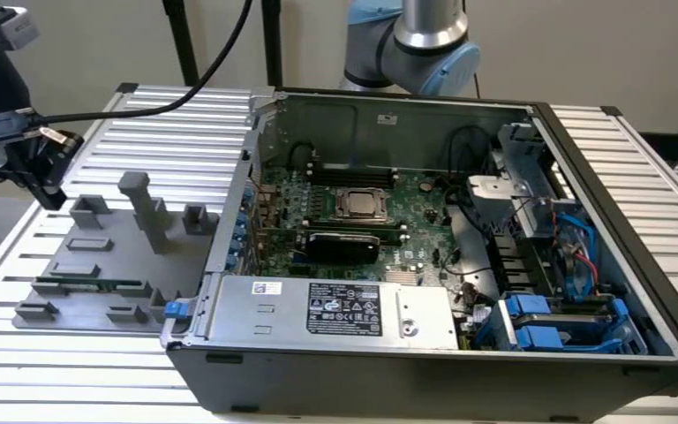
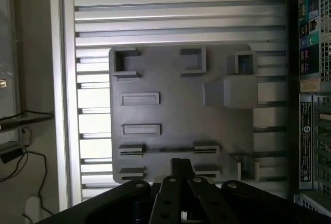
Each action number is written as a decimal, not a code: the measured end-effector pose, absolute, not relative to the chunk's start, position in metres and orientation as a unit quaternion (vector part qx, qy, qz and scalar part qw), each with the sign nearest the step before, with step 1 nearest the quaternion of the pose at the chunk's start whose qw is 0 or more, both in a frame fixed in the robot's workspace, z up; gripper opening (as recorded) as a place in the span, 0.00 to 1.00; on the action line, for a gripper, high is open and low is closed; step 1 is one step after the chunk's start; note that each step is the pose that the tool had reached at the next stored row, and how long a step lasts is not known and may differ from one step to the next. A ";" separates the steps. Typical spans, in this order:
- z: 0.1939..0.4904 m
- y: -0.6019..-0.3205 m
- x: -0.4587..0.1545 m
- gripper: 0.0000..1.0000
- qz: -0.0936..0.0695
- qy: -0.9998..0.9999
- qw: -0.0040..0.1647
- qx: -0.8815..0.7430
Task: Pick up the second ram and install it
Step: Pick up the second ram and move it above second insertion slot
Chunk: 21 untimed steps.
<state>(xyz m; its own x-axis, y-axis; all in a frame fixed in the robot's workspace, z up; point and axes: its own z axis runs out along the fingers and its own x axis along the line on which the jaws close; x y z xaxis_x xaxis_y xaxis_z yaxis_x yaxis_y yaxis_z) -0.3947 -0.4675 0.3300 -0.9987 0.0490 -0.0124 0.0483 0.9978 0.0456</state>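
- Ram stick, green and narrow, lies across the gray fixture, its ends in two slotted blocks.
- Claw hangs above the fixture, pressed together, pinching nothing, apart from the stick.
- Fixture sits on the slatted bench, beside the open computer case.
- Case holds a green motherboard with a silver processor.
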 end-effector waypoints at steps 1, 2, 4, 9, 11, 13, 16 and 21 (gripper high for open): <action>0.330 -0.468 -0.395 0.00 0.023 0.999 0.007 0.024; 0.330 -0.468 -0.395 0.00 0.023 0.999 0.007 0.024; 0.328 -0.468 -0.395 0.00 0.022 0.999 0.007 0.024; 0.324 -0.467 -0.395 0.00 0.022 1.000 0.006 -0.014; 0.322 -0.467 -0.395 0.00 0.022 0.999 0.006 -0.032; 0.321 -0.467 -0.395 0.00 0.022 0.998 0.006 -0.051; 0.318 -0.467 -0.395 0.00 0.022 0.997 0.005 -0.078; 0.315 -0.467 -0.395 0.00 0.022 0.992 0.004 -0.123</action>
